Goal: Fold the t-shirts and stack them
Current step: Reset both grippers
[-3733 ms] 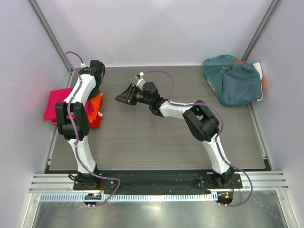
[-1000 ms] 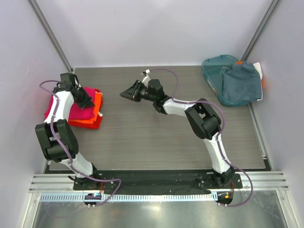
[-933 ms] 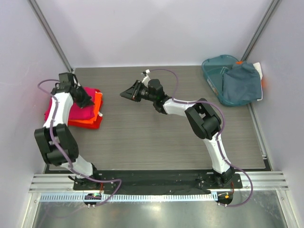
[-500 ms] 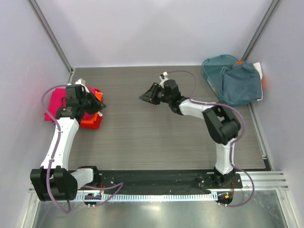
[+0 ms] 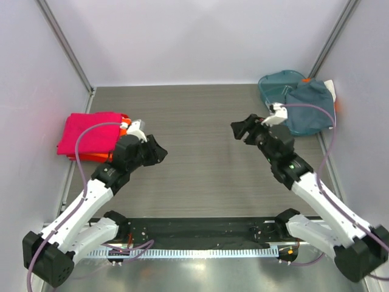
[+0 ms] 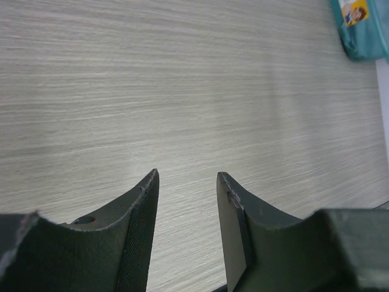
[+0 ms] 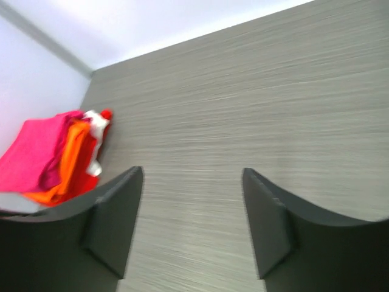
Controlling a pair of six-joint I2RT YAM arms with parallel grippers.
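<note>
Both arms are hanging over the middle of the worktop (image 5: 200,176) right now. Left claw (image 6: 185,176) is sitting open, nothing between its fingers, just woodgrain below it. Right claw (image 7: 191,173) is gaping wide too, also holding nothing. The pink tee (image 5: 88,132) is lying folded on top of the orange tee (image 5: 97,157) at the far left edge, well apart from the right claw. A grey-blue tee (image 5: 310,106) is slumping over the teal basket (image 5: 273,85) in the far right corner.

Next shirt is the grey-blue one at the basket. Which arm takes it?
Right. The right gripper, open, is nearest the grey-blue shirt; the left gripper is over by the pink shirt.
</note>
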